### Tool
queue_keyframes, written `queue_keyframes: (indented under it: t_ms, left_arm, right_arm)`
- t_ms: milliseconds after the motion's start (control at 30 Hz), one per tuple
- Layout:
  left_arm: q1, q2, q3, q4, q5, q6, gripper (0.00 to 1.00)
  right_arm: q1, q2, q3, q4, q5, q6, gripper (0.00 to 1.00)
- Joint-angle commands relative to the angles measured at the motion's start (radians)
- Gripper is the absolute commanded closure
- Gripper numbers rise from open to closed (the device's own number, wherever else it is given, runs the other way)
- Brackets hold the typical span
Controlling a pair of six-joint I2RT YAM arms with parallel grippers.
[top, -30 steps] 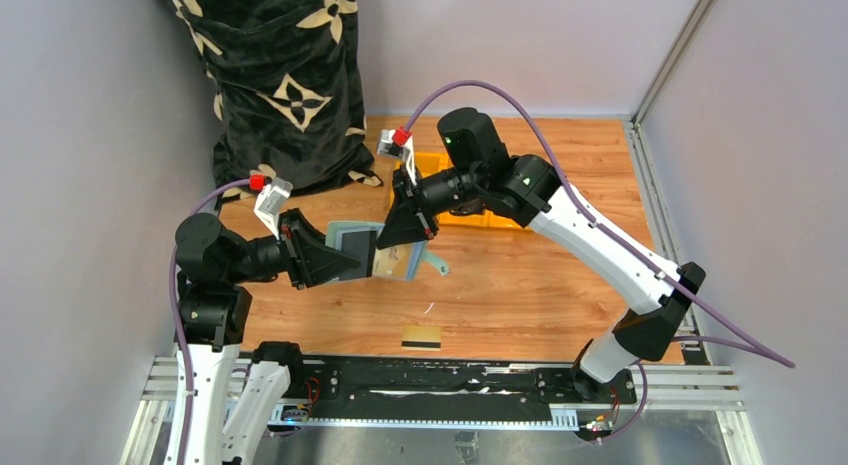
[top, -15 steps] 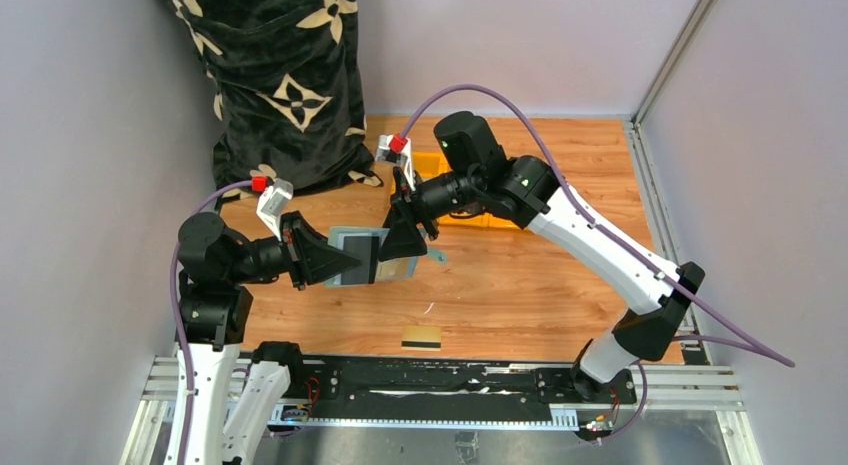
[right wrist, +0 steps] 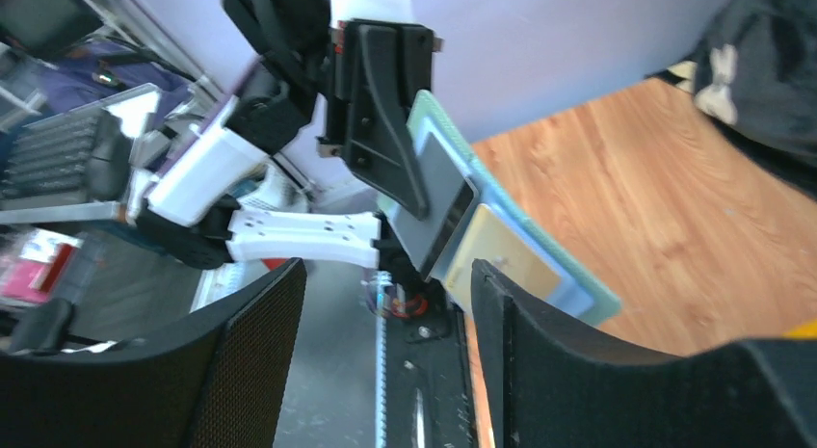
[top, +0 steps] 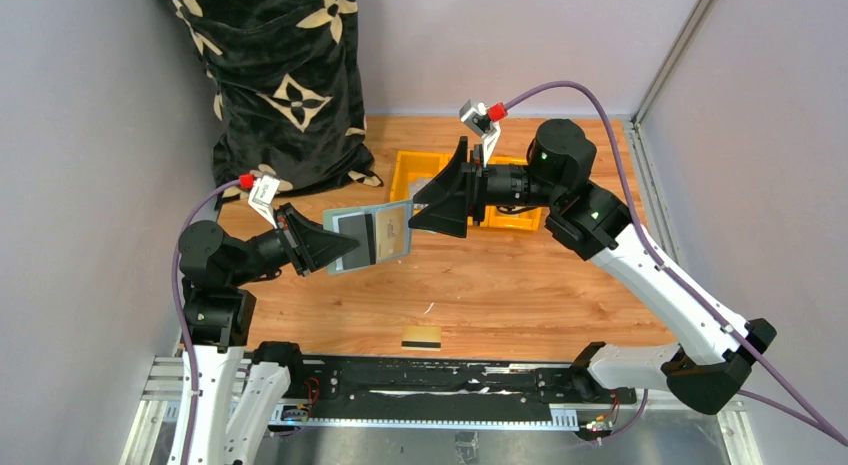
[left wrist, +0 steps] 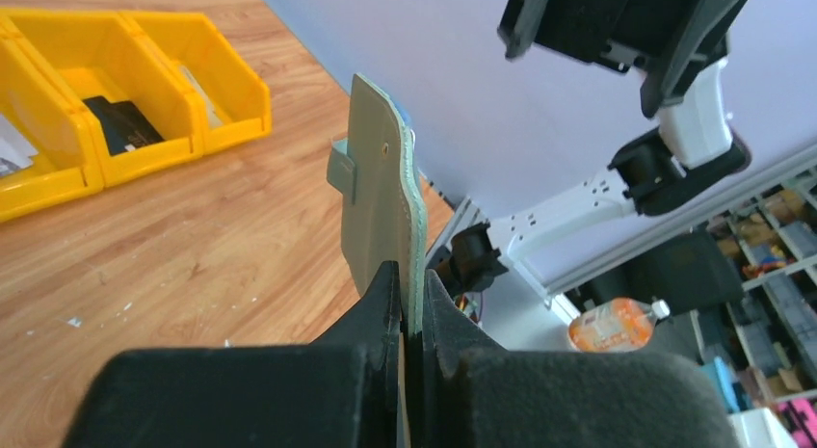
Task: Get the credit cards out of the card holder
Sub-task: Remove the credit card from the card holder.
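- A yellow-gold card with a black stripe lies flat on the table, near the arm bases.
- The left gripper clamps the card holder, lifted and unfolded, with an orange-tan card in its pocket.
- The right gripper, spread wide and empty, hovers just beside the holder.
- A yellow bin sits behind.

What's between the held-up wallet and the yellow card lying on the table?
Only bare wooden table, bar one tiny white speck, in the top view, between the card holder and the credit card.
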Motion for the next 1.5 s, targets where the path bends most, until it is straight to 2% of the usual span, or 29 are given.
queue_keyframes:
  t_ms: [0, 333, 667, 1000, 1133, 1200, 1300, 1400, 1467]
  left_arm:
    - [-0.002, -0.024, -0.027, 0.156, -0.064, -0.144, 1.0]
    - [-0.002, -0.037, -0.027, 0.209, -0.053, -0.209, 1.0]
    - [-0.003, -0.041, -0.033, 0.232, -0.042, -0.258, 1.0]
    - [-0.002, -0.047, -0.056, 0.232, -0.066, -0.227, 1.0]
    - [-0.002, -0.048, -0.051, 0.232, -0.063, -0.226, 1.0]
    - [-0.002, -0.05, -0.044, 0.232, -0.055, -0.229, 1.0]
    - [-0.002, -0.054, -0.028, 0.232, -0.042, -0.239, 1.0]
    - [-0.002, -0.06, -0.02, 0.232, -0.026, -0.256, 1.0]
    - [-0.002, -0.063, -0.02, 0.232, -0.022, -0.259, 1.0]
  right_arm:
    - [0.029, 0.015, -0.098, 0.288, -0.09, 0.22, 0.34]
    - [0.074, 0.118, -0.143, 0.404, -0.162, 0.32, 0.35]
    - [0.094, 0.182, -0.137, 0.424, -0.165, 0.336, 0.37]
    - [0.142, 0.23, -0.116, 0.505, -0.188, 0.39, 0.62]
    - [0.142, 0.215, -0.13, 0.533, -0.186, 0.402, 0.79]
    - [0.138, 0.202, -0.144, 0.534, -0.186, 0.401, 0.84]
    - [0.127, 0.175, -0.17, 0.535, -0.187, 0.401, 0.84]
    - [0.109, 0.155, -0.196, 0.568, -0.18, 0.432, 0.77]
    - [0.104, 0.153, -0.208, 0.637, -0.178, 0.475, 0.79]
